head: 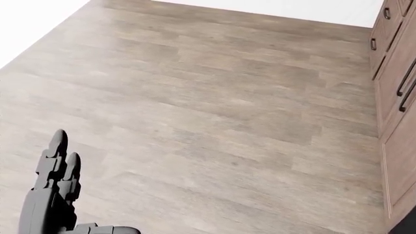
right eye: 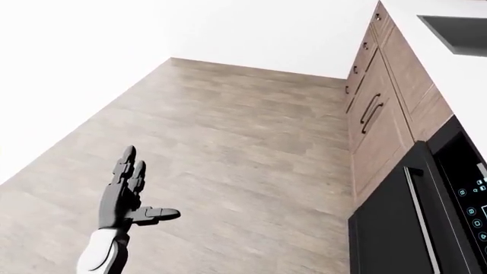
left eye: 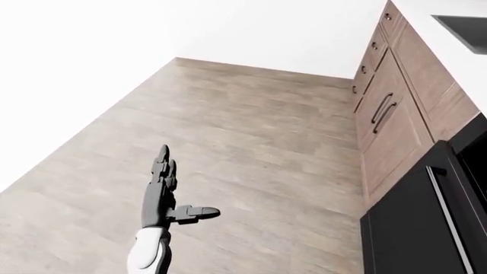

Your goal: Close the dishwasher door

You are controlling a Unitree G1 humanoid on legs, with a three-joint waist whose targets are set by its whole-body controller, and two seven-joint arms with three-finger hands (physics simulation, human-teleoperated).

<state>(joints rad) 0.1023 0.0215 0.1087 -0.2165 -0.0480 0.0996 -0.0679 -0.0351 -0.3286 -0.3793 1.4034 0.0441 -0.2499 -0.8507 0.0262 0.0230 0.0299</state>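
Left robot hand (left eye: 164,194) open, dishwasher door (right eye: 395,228) ajar.

Even, bright simulator lighting; sharp throughout.
White walls (left eye: 91,51) wash out to flat glare; the wood floor (head: 214,112) carries no cast shadows.

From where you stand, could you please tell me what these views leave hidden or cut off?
- Right hand: in no view.
- Dishwasher door: cut by the right-eye view's right and bottom edges; how far it stands open is unclear.
- Control panel: symbols too small to read.
- Sink: cropped by the left-eye view's right edge.
- Left hand: fingers spread; forearm leaves the bottom edge.
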